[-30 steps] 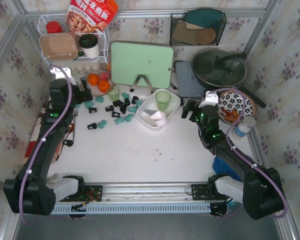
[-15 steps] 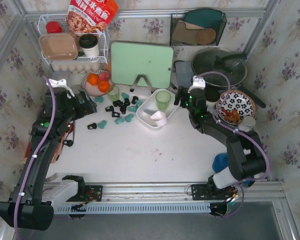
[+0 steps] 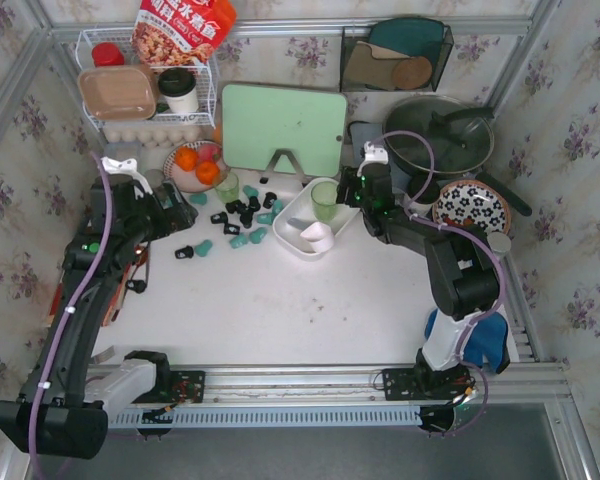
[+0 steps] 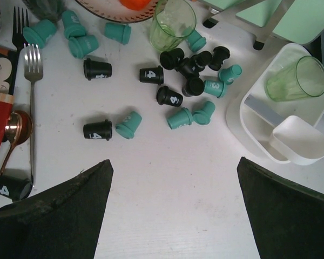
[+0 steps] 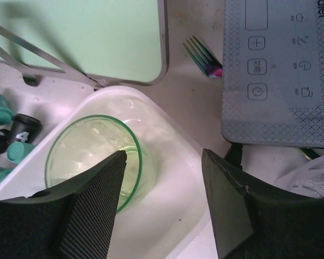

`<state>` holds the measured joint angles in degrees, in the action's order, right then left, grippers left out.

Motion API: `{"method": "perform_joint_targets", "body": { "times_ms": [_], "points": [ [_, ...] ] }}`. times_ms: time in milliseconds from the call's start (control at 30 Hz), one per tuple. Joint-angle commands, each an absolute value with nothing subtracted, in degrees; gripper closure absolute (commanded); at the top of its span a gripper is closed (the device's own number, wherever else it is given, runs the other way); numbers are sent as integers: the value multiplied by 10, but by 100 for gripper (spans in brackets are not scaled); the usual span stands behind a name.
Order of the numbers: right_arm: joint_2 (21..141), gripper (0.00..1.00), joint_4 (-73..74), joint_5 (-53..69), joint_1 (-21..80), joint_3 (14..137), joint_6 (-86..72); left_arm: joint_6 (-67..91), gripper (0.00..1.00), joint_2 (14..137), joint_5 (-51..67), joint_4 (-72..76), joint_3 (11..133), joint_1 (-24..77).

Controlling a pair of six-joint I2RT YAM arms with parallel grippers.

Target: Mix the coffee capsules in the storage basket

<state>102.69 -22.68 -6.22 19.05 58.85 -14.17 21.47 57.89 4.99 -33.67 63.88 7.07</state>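
Jaws of the right gripper (image 5: 163,162) stood part open at the green cup (image 5: 92,156) in the storage basket (image 5: 156,116), probably to clear it out. Left gripper (image 4: 174,164) jaws wide, hovering over bench (image 4: 167,216). Coffee capsules (image 4: 169,97) lay scattered left of basket, none seen inside.

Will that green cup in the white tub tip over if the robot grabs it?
Maybe. The green cup stands upright, narrower at its base, so a nudge could tip it. It looks clear, smooth and empty, so probably light and slippery.
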Motion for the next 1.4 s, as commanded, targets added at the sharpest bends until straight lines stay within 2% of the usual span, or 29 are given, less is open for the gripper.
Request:
{"method": "perform_joint_targets", "body": {
  "times_ms": [0, 567, 900, 1000, 1167, 1367],
  "points": [
    [1037, 34, -224, -60, 198, 600, -121, 214, 0, 591, 67, -338, 642, 63],
    [1072, 45, -208, -77, 202, 625, -97, 223, 0, 592, 78, -354, 652, 61],
    [1087, 57, -206, -73, 202, 638, -104, 219, 0, 585, 79, -357, 653, 61],
    [1083, 67, -207, -67, 202, 635, -109, 219, 0, 584, 82, -358, 654, 60],
    [1065, 100, -215, -47, 202, 621, -130, 220, 0, 582, 96, -359, 657, 60],
    [1021, 100, -220, -32, 202, 611, -154, 218, 0, 564, 89, -359, 655, 60]
  ]
}}
